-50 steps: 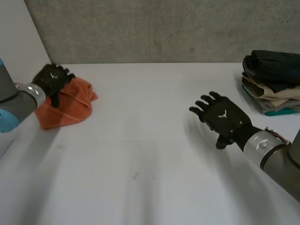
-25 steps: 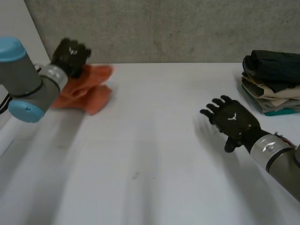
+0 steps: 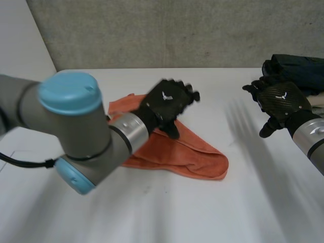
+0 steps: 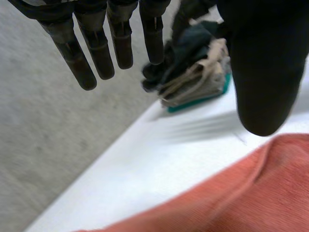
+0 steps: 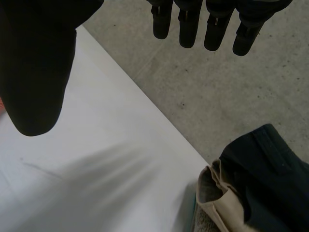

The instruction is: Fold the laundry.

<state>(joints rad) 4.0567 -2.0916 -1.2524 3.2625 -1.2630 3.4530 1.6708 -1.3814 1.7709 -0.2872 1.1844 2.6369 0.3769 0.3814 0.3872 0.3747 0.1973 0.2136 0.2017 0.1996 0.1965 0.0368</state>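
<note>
one orange towel [image 3: 192, 157] shifted centre, under left hand [image 3: 169, 101].

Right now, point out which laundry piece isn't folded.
The orange cloth, lying loose and rumpled mid-table below the left hand. The dark, beige and teal pieces are folded in a stack at the table's right side.

A white table [image 3: 167, 212] meets a grey concrete wall [image 3: 177, 30] along its far edge. On the table's far right corner sits a stack of folded clothes [image 3: 304, 68], with a dark garment on top and beige and teal layers beneath. A white panel [image 3: 25, 45] rises beside the table's left edge.
</note>
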